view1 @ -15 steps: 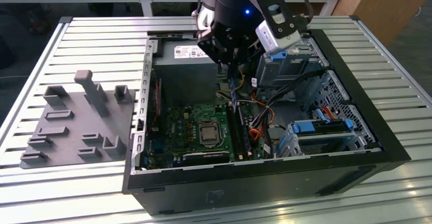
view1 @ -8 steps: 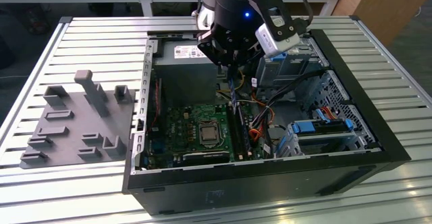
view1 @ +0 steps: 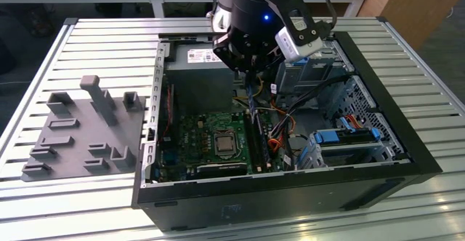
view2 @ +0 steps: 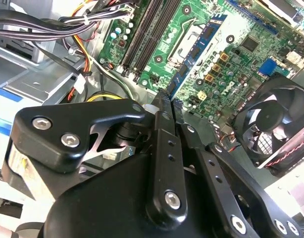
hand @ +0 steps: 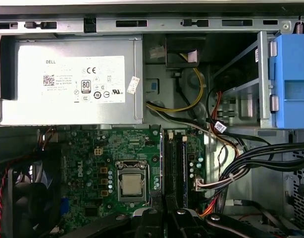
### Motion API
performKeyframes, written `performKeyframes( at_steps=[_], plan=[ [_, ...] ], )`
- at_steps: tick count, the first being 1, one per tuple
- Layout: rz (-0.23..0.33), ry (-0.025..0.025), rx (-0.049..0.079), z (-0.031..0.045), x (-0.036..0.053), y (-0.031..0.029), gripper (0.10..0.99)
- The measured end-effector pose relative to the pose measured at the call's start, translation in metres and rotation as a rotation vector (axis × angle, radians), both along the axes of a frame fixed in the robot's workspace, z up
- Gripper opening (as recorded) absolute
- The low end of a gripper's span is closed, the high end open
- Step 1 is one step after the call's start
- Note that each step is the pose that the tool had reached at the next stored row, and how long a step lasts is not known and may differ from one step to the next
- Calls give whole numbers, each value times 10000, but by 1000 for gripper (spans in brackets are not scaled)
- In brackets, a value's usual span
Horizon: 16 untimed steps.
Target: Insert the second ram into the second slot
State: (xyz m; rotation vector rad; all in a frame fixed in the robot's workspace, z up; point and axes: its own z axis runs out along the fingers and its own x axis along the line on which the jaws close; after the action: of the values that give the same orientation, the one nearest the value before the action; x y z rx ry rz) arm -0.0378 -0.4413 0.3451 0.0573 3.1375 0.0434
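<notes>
Overhead, the gripper (view2: 168,99) clamps the second ram (view2: 207,34) above the slots (view2: 149,29), cables (view2: 43,27) crowding just beside.

A table of long silver metal strips (view1: 87,39) holds it all. A black metal computer box (view1: 291,195) with its side open sits on it. Just beside the box, on the exterior view's left, lies a flat grey plastic plate (view1: 76,143) with pegs.

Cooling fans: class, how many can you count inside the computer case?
1: a black fan beside the green motherboard, in both wrist views. Others may be hidden.
</notes>
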Motion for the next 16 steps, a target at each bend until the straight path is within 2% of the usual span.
performKeyframes(
  at_steps=[16],
  plan=[
    [0,1,-3,-89,16,-10,137]
  ],
)
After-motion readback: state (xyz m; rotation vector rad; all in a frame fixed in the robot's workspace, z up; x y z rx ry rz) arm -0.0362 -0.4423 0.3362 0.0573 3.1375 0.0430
